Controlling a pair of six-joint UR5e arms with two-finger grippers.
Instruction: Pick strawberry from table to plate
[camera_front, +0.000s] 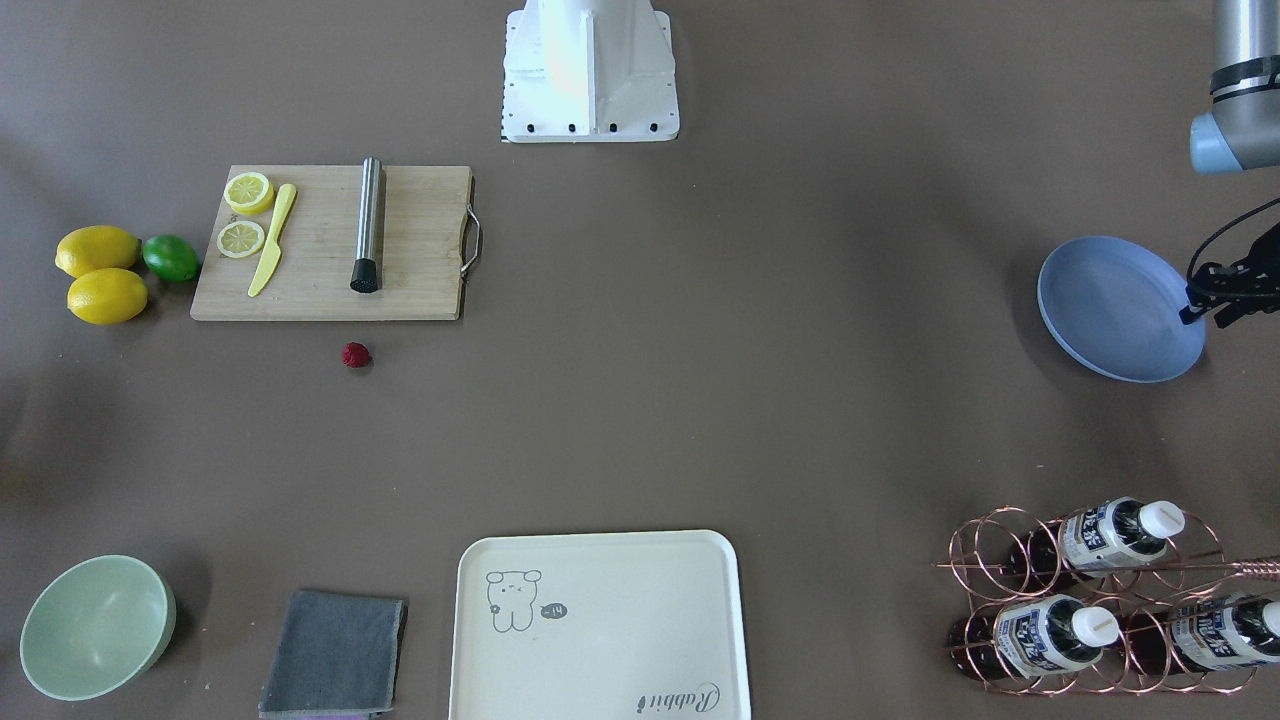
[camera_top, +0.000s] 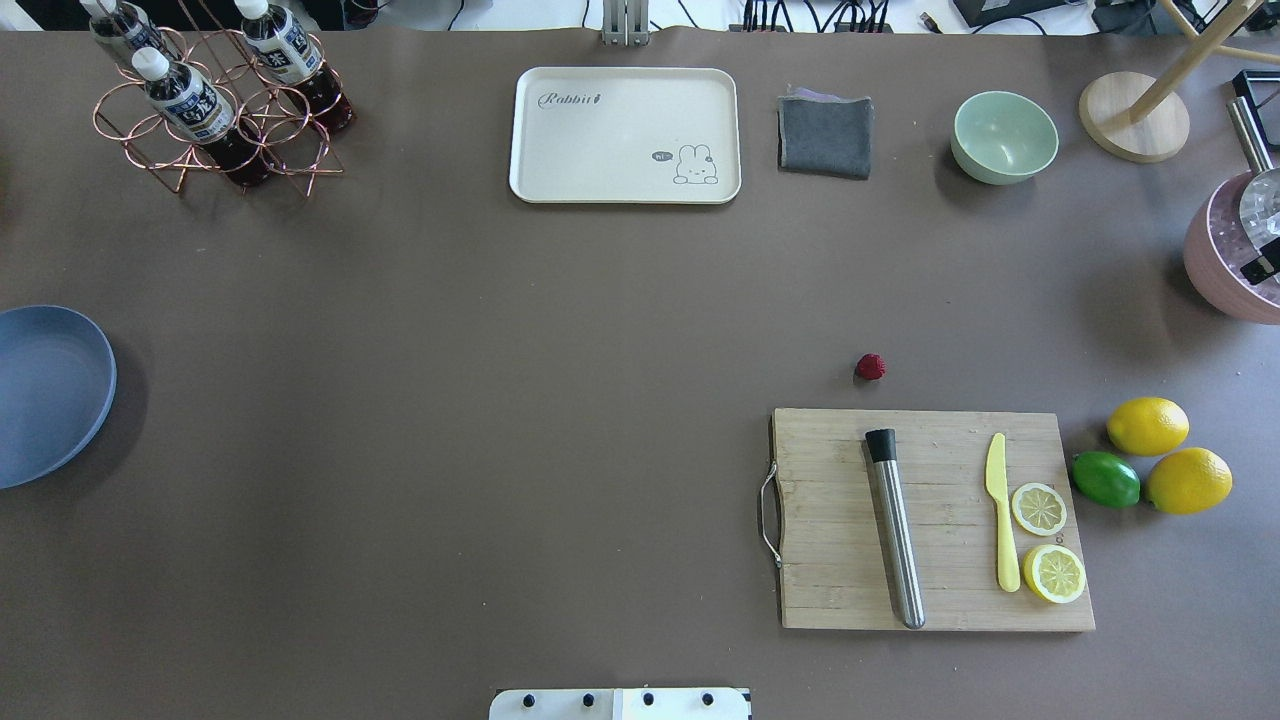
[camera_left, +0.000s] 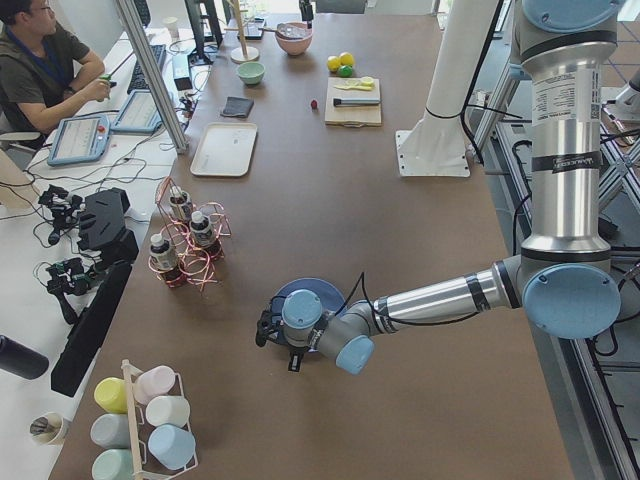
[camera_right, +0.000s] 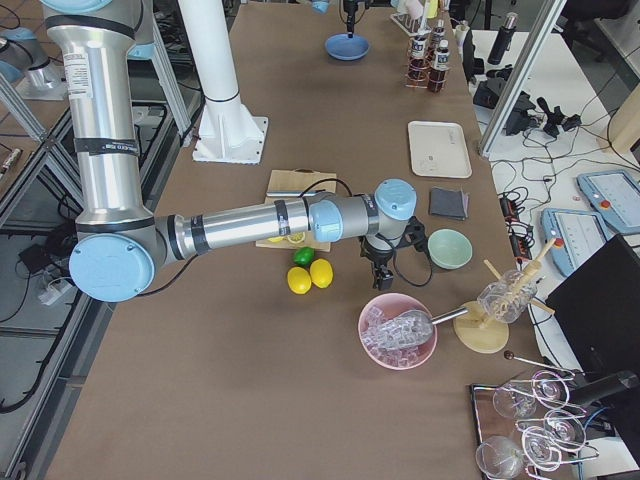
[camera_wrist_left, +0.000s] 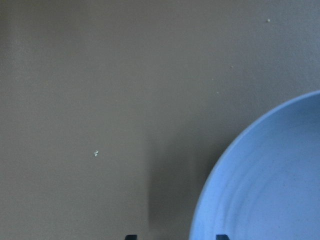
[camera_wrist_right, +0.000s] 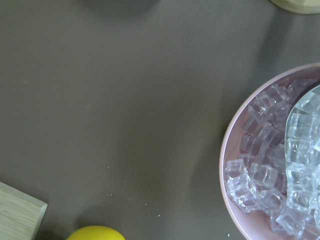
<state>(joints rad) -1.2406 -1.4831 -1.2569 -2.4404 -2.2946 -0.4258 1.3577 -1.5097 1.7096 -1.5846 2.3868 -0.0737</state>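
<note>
The strawberry (camera_front: 356, 355) (camera_top: 870, 367) (camera_left: 314, 103), small and dark red, lies on the table (camera_top: 480, 400) just beyond the far edge of the cutting board. At the table's left end sits the blue plate (camera_front: 1120, 310) (camera_top: 45, 395) (camera_left: 312, 293) (camera_right: 347, 46) (camera_wrist_left: 265, 180), with nothing on it. My left gripper (camera_front: 1200, 305) (camera_left: 270, 330) (camera_wrist_left: 176, 237) hovers over the plate's outer rim, open and holding nothing. My right gripper (camera_right: 380, 272) hangs between the lemons and a pink bowl, far from the strawberry; it is open.
A cutting board (camera_top: 930, 520) carries a steel muddler, a yellow knife and lemon slices, with lemons (camera_top: 1148, 425) and a lime beside it. A pink bowl of ice (camera_wrist_right: 270, 165), green bowl (camera_top: 1003, 137), grey cloth (camera_top: 825, 135), cream tray (camera_top: 625, 135) and bottle rack (camera_top: 215, 100) line the edges.
</note>
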